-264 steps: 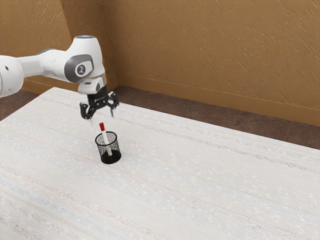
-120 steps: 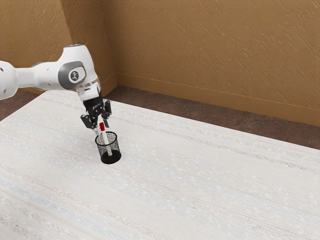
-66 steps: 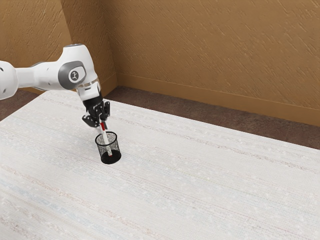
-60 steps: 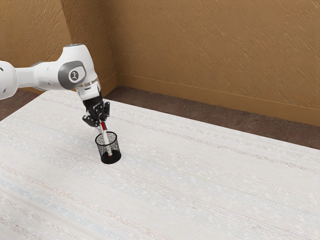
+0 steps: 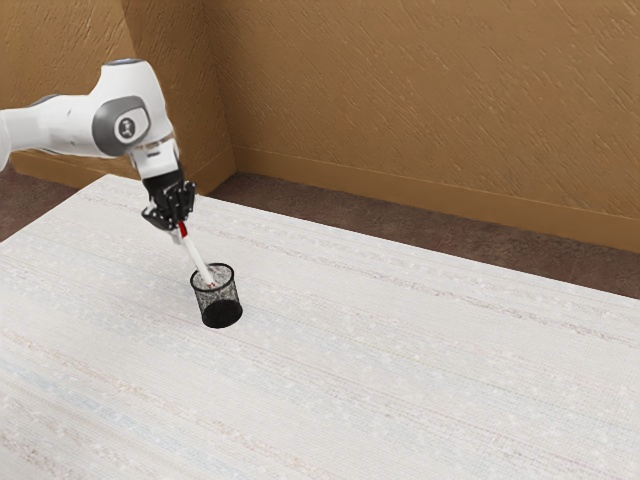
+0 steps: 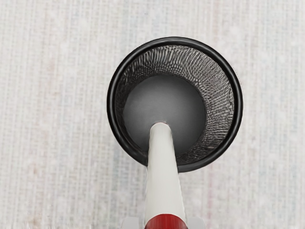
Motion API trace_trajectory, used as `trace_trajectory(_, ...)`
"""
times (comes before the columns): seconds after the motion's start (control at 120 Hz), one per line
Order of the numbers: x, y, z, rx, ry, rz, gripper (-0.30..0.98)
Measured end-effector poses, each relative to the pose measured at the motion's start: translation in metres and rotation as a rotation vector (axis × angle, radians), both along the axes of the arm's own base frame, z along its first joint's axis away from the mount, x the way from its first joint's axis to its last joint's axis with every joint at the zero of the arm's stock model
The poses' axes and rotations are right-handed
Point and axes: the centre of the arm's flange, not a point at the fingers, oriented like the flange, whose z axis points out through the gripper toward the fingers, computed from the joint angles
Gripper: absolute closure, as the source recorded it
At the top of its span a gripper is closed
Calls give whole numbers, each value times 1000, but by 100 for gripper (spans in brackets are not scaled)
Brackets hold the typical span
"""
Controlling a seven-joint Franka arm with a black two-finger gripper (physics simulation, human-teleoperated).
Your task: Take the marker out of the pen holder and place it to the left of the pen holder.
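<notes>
Counted: 1 marker (image 5: pixel 198 259), 1 holder (image 5: pixel 222 315), 1 gripper (image 5: pixel 180 233), 1 table (image 5: pixel 400 360) | clamped on marker at red end | holding it tilted, with lower tip at holder's mouth, above its floor

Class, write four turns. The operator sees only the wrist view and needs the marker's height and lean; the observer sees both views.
Operator: I see the marker over the pen holder. How high is its lower end?
Observer: By the exterior view, it sits near the holder's rim, well above the base.
Operator: Which way does the marker lean?
Observer: Its red end slants toward the exterior view's left, up to the gripper, which is shut on it.
</notes>
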Motion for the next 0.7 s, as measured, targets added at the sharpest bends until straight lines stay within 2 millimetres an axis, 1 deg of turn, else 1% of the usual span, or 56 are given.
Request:
trace_trajectory(0.133, -12, -3, 49, 32, -37, 1, 76)
trace_trajectory(0.183, -17, 1, 65, 35, -49, 15, 76)
trace_trajectory(0.233, -22, 10, 74, 28, -53, 33, 75)
trace_trajectory(0.275, -25, 19, 74, 15, -49, 48, 75)
trace_trajectory(0.35, -27, 36, 61, -18, -28, 69, 75)
trace_trajectory(0.483, -29, 75, 11, -141, 21, 111, 75)
trace_trajectory(0.542, -28, 88, -2, -217, 20, 130, 75)
trace_trajectory(0.642, -39, 126, -37, -373, 30, 216, 76)
trace_trajectory(0.7, -40, 135, -49, -449, 20, 236, 77)
